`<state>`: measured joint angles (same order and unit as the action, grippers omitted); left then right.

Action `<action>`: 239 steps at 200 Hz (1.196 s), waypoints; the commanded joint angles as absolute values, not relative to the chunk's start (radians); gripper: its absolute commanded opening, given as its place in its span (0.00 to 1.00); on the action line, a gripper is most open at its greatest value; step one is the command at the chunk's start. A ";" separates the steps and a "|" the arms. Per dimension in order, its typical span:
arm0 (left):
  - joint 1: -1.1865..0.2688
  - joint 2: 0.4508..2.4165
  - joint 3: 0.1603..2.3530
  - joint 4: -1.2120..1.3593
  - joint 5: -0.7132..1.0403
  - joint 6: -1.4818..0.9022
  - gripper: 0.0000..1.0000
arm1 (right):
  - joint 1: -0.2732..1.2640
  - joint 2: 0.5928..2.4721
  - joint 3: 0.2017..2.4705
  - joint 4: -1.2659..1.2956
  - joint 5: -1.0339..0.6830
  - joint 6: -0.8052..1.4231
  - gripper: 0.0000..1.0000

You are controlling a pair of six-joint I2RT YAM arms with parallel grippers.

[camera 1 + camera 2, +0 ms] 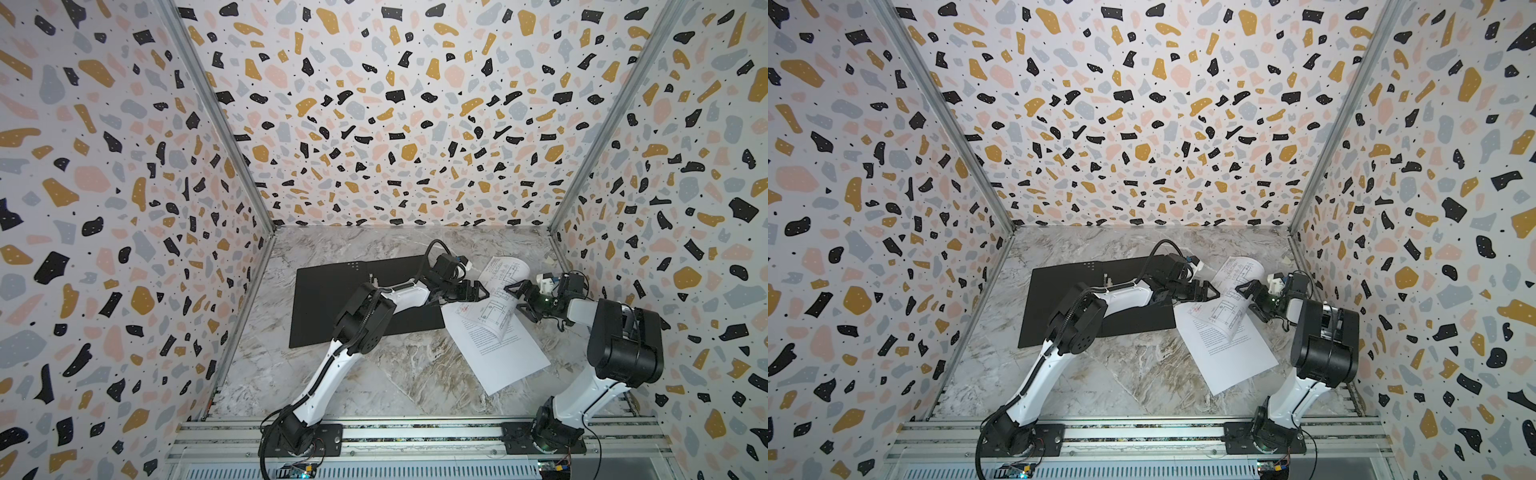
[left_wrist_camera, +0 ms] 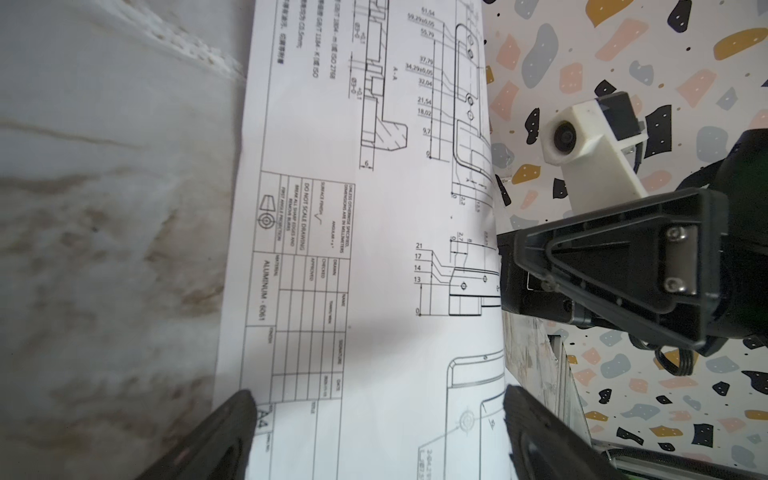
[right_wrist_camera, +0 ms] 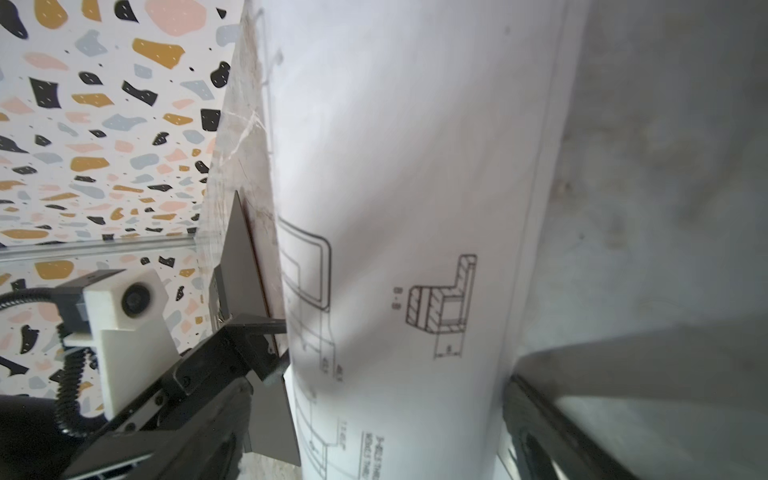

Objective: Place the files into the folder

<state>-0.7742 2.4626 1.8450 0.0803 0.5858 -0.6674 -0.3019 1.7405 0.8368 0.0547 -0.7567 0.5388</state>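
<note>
Top view: both my jaws stand spread wide, released, gripping nothing.
The drawing sheet arches up right of centre, between my left jaws and right jaws, its lower end overlapping the text sheet, which lies flat at lower right of the desk. The folder lies open, black side up, at centre left.

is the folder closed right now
No, in both top views the folder lies spread open on the table with its black inside facing up.
</note>
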 commanded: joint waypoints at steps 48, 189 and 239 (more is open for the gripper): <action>-0.772 2.412 1.835 0.104 0.577 -0.680 0.94 | -0.308 1.728 0.841 -0.019 -0.697 0.473 0.99; -0.740 2.401 1.981 -0.126 0.330 -0.529 0.96 | -0.336 1.734 0.875 -0.050 -0.618 0.452 1.00; -0.719 2.540 2.141 -0.222 0.318 -0.459 0.97 | -0.312 1.777 0.898 -0.026 -0.635 0.455 1.00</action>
<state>-0.7315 2.4748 2.0899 -0.1520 0.3305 -0.5095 -0.3256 1.7416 0.8761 0.0139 -0.6682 0.4686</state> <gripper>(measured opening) 0.969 0.995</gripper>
